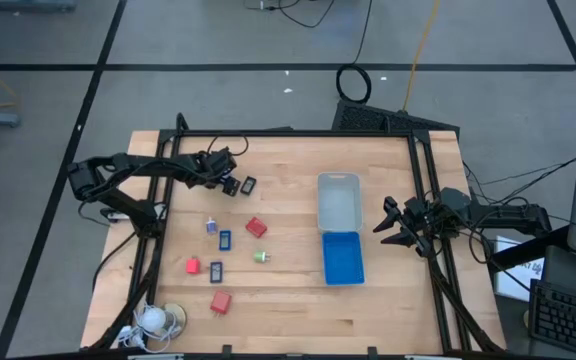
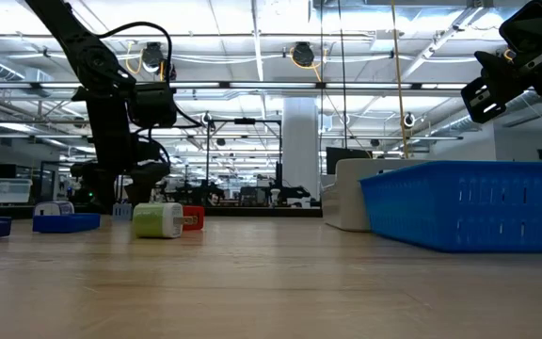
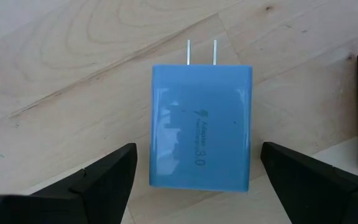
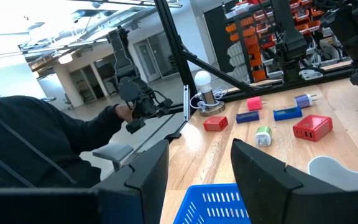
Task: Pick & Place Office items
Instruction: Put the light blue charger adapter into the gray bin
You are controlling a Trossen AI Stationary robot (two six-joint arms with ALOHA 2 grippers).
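Over on the left, the left gripper [image 1: 230, 183] hangs low over the wooden bench [image 1: 288, 310], near its far edge. Its fingers [image 3: 98, 180] are wide apart, one on each side of a light-blue plug block [image 3: 201, 126], so it looks ready to close on it. They do not touch it yet. The block is smooth, shiny plastic with rounded corners and two thin metal prongs, lying flat on the wood.

Nearer the middle, more office items lie loose on the bench: a red block [image 1: 256, 227], a green bit [image 1: 261, 256], and a dark blue piece [image 1: 224, 240]. They are small and boxy, well apart, so each can be picked alone.

Next come a clear tray [image 1: 338, 200] and a blue tray [image 1: 343, 258] with ribbed sides, set end to end, likely where the items should go.

On the right, the right gripper [image 1: 400, 226] waits in the air just past the trays, fingers partly apart and holding nothing.
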